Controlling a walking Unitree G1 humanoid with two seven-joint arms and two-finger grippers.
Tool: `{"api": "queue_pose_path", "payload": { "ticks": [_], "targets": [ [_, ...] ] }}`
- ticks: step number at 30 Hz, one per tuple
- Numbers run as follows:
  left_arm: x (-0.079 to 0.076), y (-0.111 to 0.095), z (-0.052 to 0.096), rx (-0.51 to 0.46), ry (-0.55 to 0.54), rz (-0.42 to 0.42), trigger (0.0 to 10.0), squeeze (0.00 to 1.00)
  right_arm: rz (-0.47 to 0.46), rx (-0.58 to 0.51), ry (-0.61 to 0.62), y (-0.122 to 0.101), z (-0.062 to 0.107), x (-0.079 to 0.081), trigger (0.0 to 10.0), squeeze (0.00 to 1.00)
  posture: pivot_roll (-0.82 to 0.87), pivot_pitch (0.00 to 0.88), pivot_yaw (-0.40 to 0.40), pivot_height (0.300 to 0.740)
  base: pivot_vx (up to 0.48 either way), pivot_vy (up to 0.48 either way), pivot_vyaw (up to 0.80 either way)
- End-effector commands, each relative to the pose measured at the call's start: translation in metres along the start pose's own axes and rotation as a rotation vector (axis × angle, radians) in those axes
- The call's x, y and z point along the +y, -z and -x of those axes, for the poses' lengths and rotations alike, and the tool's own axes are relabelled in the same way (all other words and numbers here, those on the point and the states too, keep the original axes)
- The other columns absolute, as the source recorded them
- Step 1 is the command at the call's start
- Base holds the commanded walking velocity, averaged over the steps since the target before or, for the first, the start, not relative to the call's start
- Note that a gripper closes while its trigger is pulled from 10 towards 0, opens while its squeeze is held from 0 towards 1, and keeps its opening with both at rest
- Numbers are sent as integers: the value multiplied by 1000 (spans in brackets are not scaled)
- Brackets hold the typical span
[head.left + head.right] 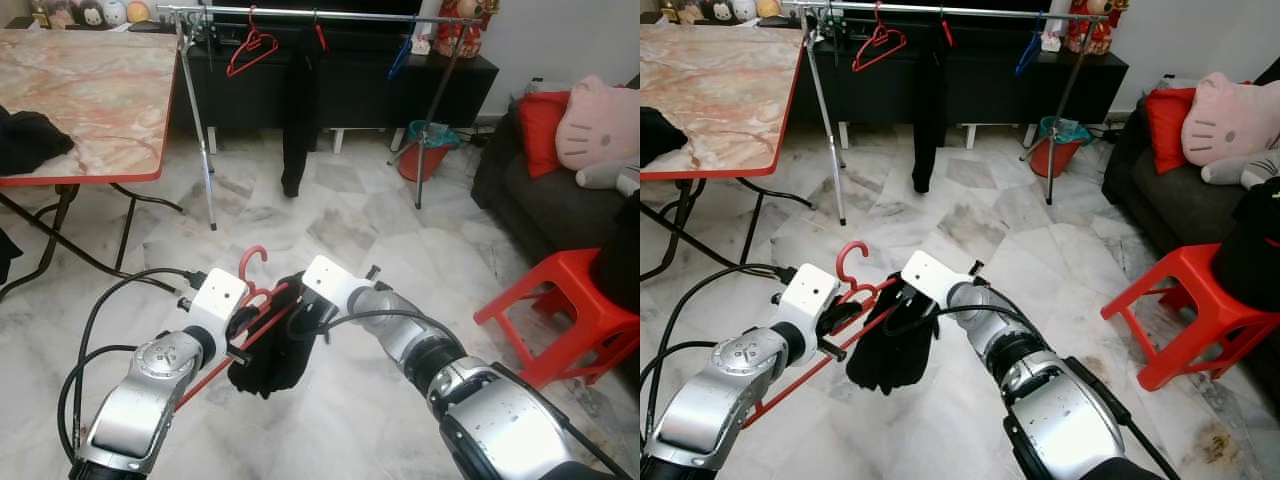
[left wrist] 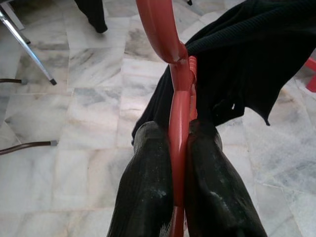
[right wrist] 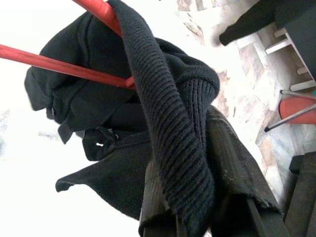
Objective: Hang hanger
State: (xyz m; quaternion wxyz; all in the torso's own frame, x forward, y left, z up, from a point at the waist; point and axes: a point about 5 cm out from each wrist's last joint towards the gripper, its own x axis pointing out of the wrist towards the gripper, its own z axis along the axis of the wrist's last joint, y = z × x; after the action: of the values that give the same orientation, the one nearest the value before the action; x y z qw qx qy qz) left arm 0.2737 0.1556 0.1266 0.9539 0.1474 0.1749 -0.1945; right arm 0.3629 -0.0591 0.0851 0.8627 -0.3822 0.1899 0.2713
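A red plastic hanger (image 1: 250, 262) is held low in front of me, its hook pointing up. My left gripper (image 2: 177, 131) is shut on the hanger's neck just below the hook. A black knitted garment (image 1: 270, 360) is bunched on the hanger's right side and sags beneath it. My right gripper (image 1: 300, 315) is shut on a fold of this garment (image 3: 168, 123), which drapes over its fingers. Across the room stands a metal clothes rack (image 1: 320, 14), holding another red hanger (image 1: 250, 50), a hanging black garment (image 1: 298, 100) and a blue hanger (image 1: 402, 55).
A marble-topped folding table (image 1: 90, 90) with a red edge stands at the left, its legs reaching toward me. A red stool (image 1: 570, 300) and a dark sofa (image 1: 530, 200) with cushions are at the right. A red bucket (image 1: 425, 150) sits by the rack's right leg.
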Motion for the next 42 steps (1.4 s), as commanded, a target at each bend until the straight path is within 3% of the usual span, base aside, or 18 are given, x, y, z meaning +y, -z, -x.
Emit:
{"api": "queue_pose_path", "payload": {
  "ticks": [1,4,8,10,11,13,18,20,22,30,36,42],
  "targets": [
    [2,-4,0,-5,-28,-10,10000,0,-2,1,3,1,1,-3,10000,0,170,42,-142,740,0,0,0],
    [2,-4,0,-3,-29,-10,10000,0,-3,1,1,1,1,-3,10000,0,170,42,-142,740,0,0,0],
    [-22,-14,-4,-77,123,12,10000,0,49,-22,-57,-6,0,7,10000,0,171,40,-139,740,0,0,0],
    [-23,-12,-6,-56,125,-17,10000,0,44,-36,-52,-11,0,7,10000,0,169,39,-138,740,0,0,0],
    [-20,-8,-9,-17,79,-32,10000,0,-19,-83,-72,-22,0,9,10000,0,166,39,-138,740,0,0,0],
    [-18,-7,-11,3,46,-27,10000,0,-46,-106,-84,-28,0,11,10000,0,166,39,-138,740,0,0,0],
    [-17,-7,-14,12,41,-6,10000,0,-29,-116,-78,-32,1,12,10000,0,166,38,-138,740,0,0,0],
    [-33,-9,-13,-7,169,-18,10000,0,-27,-118,-82,-31,1,13,10000,0,166,38,-138,740,0,0,0],
    [-37,-5,-14,22,177,-41,10000,0,-54,-123,-89,-34,1,14,10000,0,166,38,-138,740,0,0,0],
    [-23,13,-19,194,22,-7,10000,0,-76,-139,-90,-39,4,14,10000,0,159,45,-136,740,0,0,0],
    [-14,8,-22,166,-62,-31,10000,0,-83,-140,-102,-39,5,17,10000,0,157,46,-135,740,0,0,0],
    [-7,-9,-23,60,-136,-5,10000,0,-130,-162,-163,-45,8,25,10000,0,159,48,-137,740,0,0,0]
  ]
}}
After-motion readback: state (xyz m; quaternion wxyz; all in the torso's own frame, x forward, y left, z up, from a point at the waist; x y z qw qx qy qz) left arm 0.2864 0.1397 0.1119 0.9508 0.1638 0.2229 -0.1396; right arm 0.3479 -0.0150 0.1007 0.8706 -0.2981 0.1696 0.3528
